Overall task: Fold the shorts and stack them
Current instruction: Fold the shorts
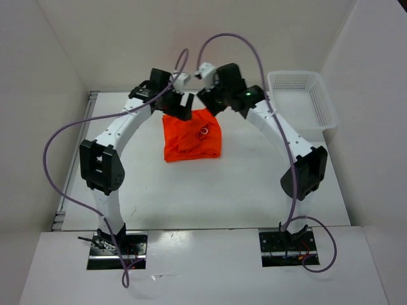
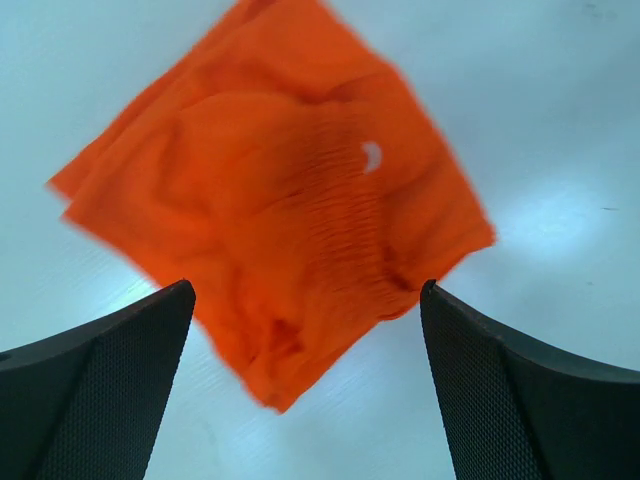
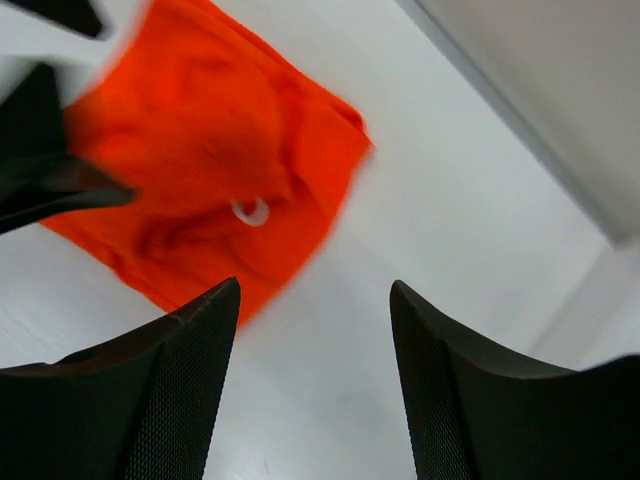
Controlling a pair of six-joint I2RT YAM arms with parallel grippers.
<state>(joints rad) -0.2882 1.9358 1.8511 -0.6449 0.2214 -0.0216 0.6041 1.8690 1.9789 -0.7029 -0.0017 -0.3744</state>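
Shorts (image 1: 191,136): bright orange, folded into a rough square, lying flat on the white table (image 1: 254,184), at the middle of the far half, between the two arms.
Fabric: wrinkled, with a gathered waistband across the middle in the left wrist view (image 2: 290,220); edges blurred in both wrist views.
Drawstring loop (image 1: 204,133): small, white, on top of the shorts, toward the right side.
Left gripper (image 1: 184,108): above the far left edge of the shorts, jaws wide apart, nothing between the fingers (image 2: 100,390); not touching the fabric as far as visible.
Right gripper (image 1: 213,105): above the far right corner of the shorts, close to the left gripper, jaws also spread open and holding nothing.
Right wrist view: shorts (image 3: 210,190) to the upper left, bare table under the open fingers (image 3: 150,390).
Basket (image 1: 292,73): white plastic mesh, at the far right of the table, well apart from the shorts.
Cables (image 1: 51,165): purple, looping from each arm.
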